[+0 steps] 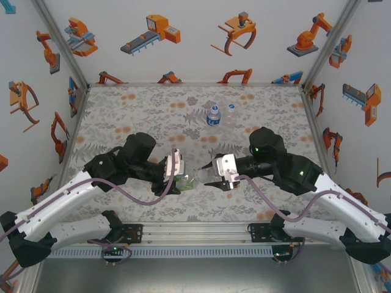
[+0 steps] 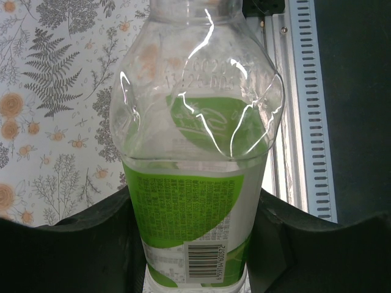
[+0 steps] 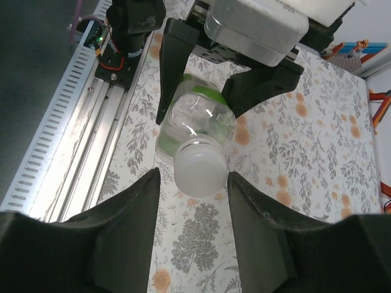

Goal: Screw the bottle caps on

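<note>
Top view: the green-label bottle (image 1: 190, 179) is held level between left tool (image 1: 182, 177) and right tool (image 1: 206, 173). The blue-label bottle (image 1: 213, 116) and plain bottle (image 1: 230, 113) stand well beyond it.

Left wrist: the left tool is clamped on its labelled waist. The thin wall is dimpled at the shoulder, so judge it light and crushable.

Right wrist: the right tool's jaws straddle the white cap (image 3: 198, 171) on its neck, not yet pinching — take that small, slick cap by its side wall.

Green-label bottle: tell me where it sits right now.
The green-label bottle is at centre front in the top view, held sideways by the left claw, its white cap between the right claw's fingers.
</note>
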Motion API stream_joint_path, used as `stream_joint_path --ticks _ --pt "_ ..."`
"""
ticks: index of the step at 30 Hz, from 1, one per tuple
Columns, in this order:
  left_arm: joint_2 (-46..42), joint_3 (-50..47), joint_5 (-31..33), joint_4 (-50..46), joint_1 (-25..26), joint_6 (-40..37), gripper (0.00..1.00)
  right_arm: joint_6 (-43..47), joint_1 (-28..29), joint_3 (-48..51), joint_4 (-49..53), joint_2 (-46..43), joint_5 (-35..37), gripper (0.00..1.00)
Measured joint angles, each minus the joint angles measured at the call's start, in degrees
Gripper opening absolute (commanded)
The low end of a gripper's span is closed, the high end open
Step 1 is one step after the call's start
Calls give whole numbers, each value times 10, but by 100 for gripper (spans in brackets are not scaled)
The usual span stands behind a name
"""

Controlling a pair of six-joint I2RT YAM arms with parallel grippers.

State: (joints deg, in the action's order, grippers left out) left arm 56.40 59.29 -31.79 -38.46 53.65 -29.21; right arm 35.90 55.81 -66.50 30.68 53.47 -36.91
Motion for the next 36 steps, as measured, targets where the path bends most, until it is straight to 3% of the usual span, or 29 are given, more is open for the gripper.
stream_joint_path --ticks 3,8,15,17,20,25,30,33,36 --pt "3 3 0 -2 0 0 0 2 0 0 -1 2 -2 44" --pt "6 7 -3 -11 1 0 0 2 0 0 -5 10 -6 32" --pt "11 10 0 -24 2 -1 0 -75 0 20 -33 5 6 7" --pt "14 10 10 -30 2 -2 0 -146 0 45 -64 -3 26 0" --pt "16 8 38 -30 2 -4 0 -291 -1 85 -115 -17 78 0" --pt "19 -14 96 8 2 -12 0 -628 0 136 -161 -31 219 0" --pt "28 -29 135 34 0 -18 0 -923 0 169 -172 -30 306 0" --pt "33 -33 153 39 -2 -22 0 -1029 -1 189 -187 -27 330 0" --pt "34 -36 165 43 -3 -25 0 -1069 -1 190 -187 -18 345 1"
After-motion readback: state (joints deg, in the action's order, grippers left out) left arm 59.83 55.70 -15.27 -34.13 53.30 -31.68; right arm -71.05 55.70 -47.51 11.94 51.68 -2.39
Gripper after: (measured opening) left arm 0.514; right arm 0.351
